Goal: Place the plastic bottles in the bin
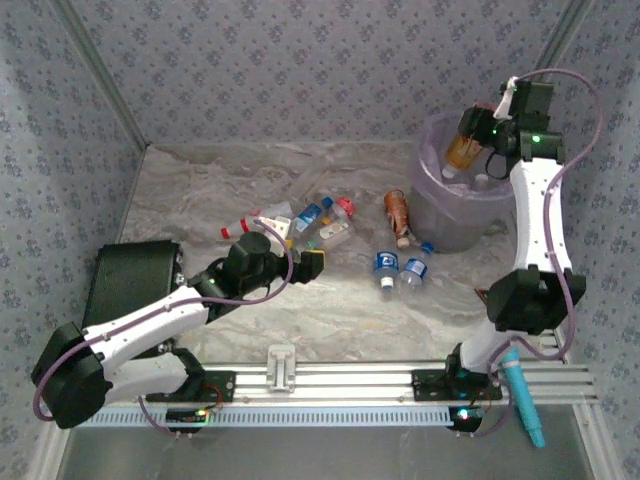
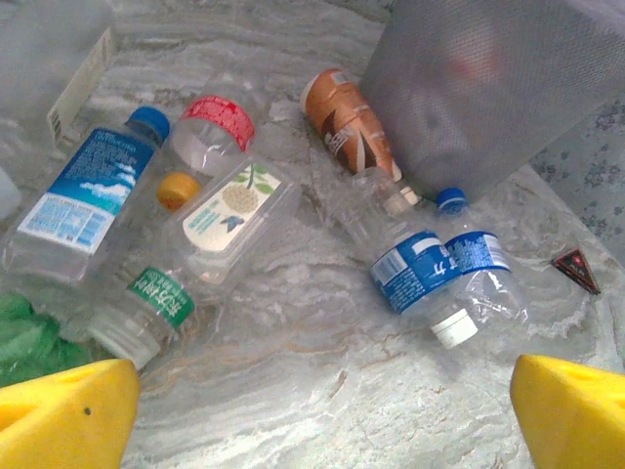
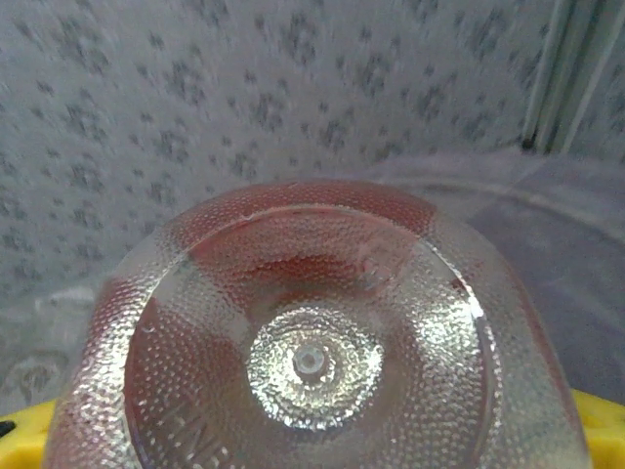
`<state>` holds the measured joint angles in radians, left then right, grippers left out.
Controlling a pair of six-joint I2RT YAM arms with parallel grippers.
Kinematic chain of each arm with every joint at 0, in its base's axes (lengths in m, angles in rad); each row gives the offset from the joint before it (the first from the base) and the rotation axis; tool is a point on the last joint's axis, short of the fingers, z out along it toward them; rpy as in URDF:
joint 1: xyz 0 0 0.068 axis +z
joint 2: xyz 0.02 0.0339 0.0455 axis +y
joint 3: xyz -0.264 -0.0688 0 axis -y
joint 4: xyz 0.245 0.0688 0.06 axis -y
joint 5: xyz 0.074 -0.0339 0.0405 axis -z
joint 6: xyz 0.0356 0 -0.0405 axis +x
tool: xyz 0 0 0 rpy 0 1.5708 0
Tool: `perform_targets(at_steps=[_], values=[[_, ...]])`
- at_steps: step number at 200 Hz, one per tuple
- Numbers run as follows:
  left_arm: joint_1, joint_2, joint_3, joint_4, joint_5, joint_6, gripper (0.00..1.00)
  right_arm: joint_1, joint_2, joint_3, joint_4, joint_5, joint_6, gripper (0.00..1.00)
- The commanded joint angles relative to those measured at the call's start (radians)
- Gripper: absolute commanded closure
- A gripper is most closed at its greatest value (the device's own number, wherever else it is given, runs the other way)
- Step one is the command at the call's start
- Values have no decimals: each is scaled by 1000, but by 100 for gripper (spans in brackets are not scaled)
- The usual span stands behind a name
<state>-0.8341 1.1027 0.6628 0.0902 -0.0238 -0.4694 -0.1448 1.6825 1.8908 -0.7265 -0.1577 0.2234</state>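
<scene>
Two hands are at work. The right hand (image 1: 488, 135) hangs over the bin (image 1: 450, 215) at the far right, closed on an amber bottle (image 1: 462, 150). In the right wrist view the bottle's dimpled base faces the camera, with a yellow finger (image 3: 601, 418) at each lower corner.

The left hand (image 1: 305, 262) hovers low over the middle of the surface (image 1: 330, 310), its yellow fingers (image 2: 68, 415) spread wide with nothing between them.

Just beyond it lie the loose plastic bottles:
- To the left is a cluster: a blue-capped bottle (image 2: 83, 200), a red-labelled clear bottle (image 2: 210, 132), a square clear bottle (image 2: 239, 210) with a leaf label, and a green-labelled bottle (image 2: 146, 303).
- A yellow cap (image 2: 178, 189) shows among them, and something crumpled and green (image 2: 24, 337) lies at the near left edge.
- To the right, two blue-labelled bottles (image 2: 415, 264) lie side by side and touching.
- Beyond those, an orange-brown bottle (image 2: 352, 122) lies on its side against the foot of the bin.

A small dark triangle (image 2: 576, 269) sits flat on the surface to the right of the pair.

The surface is pale and marbled, and flower-patterned walls close it in. A black box (image 1: 130, 280) stands at the left edge, and a teal pen-like tool (image 1: 522, 400) hangs by the right arm's base.

The bin is translucent with a lilac liner. Pale shapes show inside it, but I cannot tell what they are.
</scene>
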Motion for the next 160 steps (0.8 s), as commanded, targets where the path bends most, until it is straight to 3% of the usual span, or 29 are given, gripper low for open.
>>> perform_targets(at_steps=[1, 54, 113, 160], values=[[-7, 20, 45, -77, -26, 0, 5, -11, 70, 58, -127, -103, -34, 56], [-7, 50, 60, -87, -30, 4, 6, -17, 213, 87, -240, -184, -58, 56], [-8, 59, 64, -93, -31, 8, 5, -18, 283, 8, -231, -226, -70, 54], [-8, 61, 67, -104, -37, 9, 5, -15, 298, -33, -201, -226, -69, 40]])
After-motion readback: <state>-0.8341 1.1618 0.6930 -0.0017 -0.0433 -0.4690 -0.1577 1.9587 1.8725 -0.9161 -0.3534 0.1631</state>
